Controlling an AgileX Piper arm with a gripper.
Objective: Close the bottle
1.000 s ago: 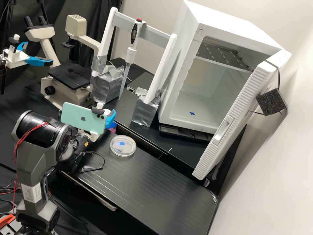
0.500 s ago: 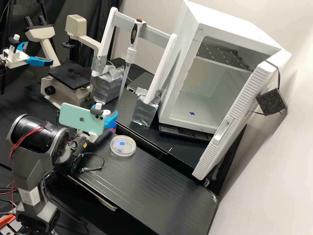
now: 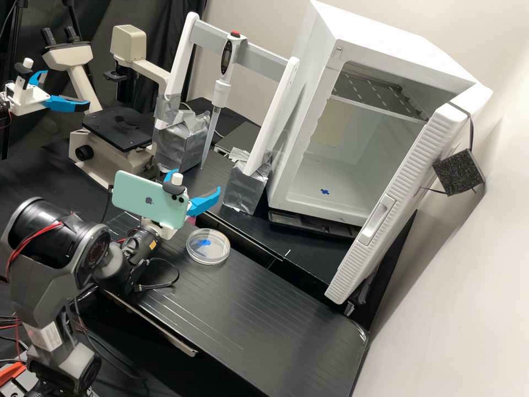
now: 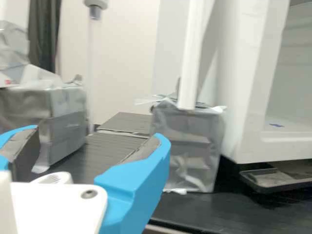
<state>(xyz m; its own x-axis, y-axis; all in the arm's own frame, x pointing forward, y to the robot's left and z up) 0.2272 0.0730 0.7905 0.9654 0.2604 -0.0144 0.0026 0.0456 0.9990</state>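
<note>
In the high view the gripper (image 3: 194,183) is at the far left part of the front bench, behind the phone on its wrist, its blue fingers spread. A small pink patch of the bottle (image 3: 191,219) shows below the right-hand finger; the phone and gripper hide most of it. The wrist view has the gripper (image 4: 97,134) open, and a white round cap (image 4: 53,178) low between its fingers, partly behind the white mount. Whether that cap sits fully on the bottle, I cannot tell.
A clear round dish (image 3: 208,246) lies just in front of the gripper. Behind stand a taped pipette rack (image 3: 246,187), a microscope (image 3: 118,132) and a white open-doored cabinet (image 3: 308,182). A second arm's gripper hangs at the far left.
The gripper and phone shifted slightly up and left, then clearly right. Its blue fingers now stand out more on both sides, and less of the pink bottle shows.
</note>
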